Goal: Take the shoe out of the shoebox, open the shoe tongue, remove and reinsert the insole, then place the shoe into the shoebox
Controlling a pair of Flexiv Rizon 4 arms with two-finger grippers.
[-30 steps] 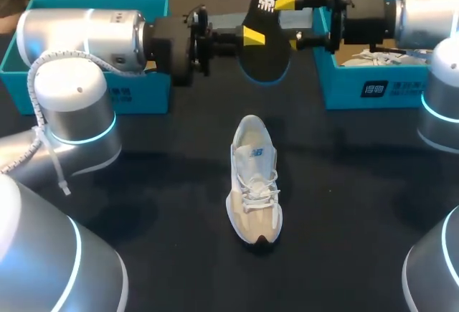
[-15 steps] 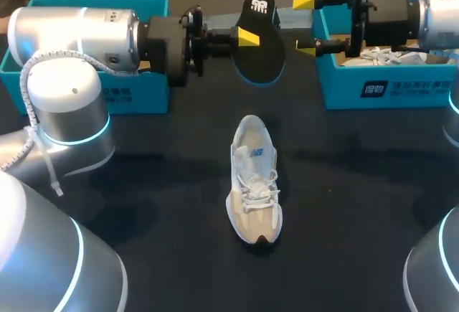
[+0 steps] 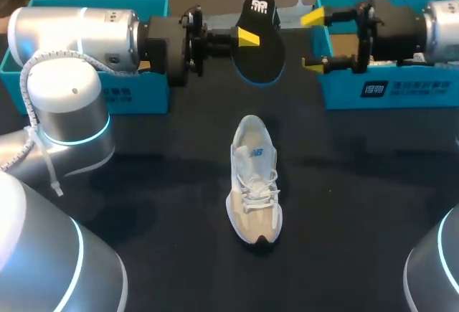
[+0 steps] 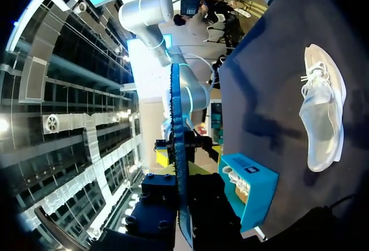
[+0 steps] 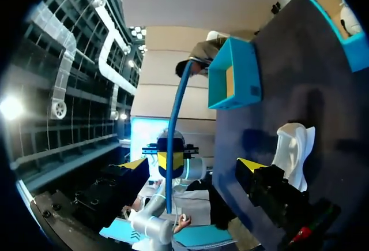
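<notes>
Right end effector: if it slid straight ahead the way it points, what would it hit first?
Probably the black insole held in the left end effector; the open right end effector points toward it, though depth is hard to judge.

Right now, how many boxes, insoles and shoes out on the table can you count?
Boxes: 2, the left box and the right box
Insole: 1
Shoe out on the table: 1
Total: 4

Dim overhead light — soft shadow under shoe (image 3: 254, 176)
</notes>
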